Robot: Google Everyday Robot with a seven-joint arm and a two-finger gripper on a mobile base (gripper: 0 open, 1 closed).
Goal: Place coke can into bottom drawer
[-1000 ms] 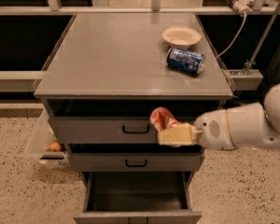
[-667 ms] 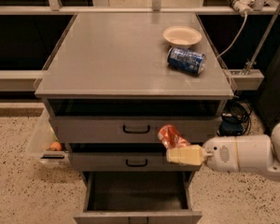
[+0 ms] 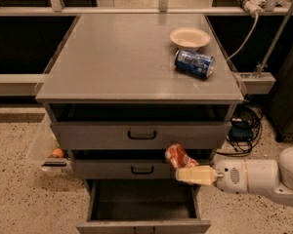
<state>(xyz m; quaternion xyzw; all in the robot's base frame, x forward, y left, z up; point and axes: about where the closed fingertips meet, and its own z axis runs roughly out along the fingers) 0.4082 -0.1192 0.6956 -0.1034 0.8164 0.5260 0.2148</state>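
Coke can (image 3: 177, 156), tilted, clamped by the gripper (image 3: 181, 171), held just above the right side of the open bottom drawer (image 3: 141, 225)

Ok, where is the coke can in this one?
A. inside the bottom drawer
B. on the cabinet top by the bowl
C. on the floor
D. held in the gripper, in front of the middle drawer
D: the gripper is shut on the coke can in front of the middle drawer, above the open bottom drawer.
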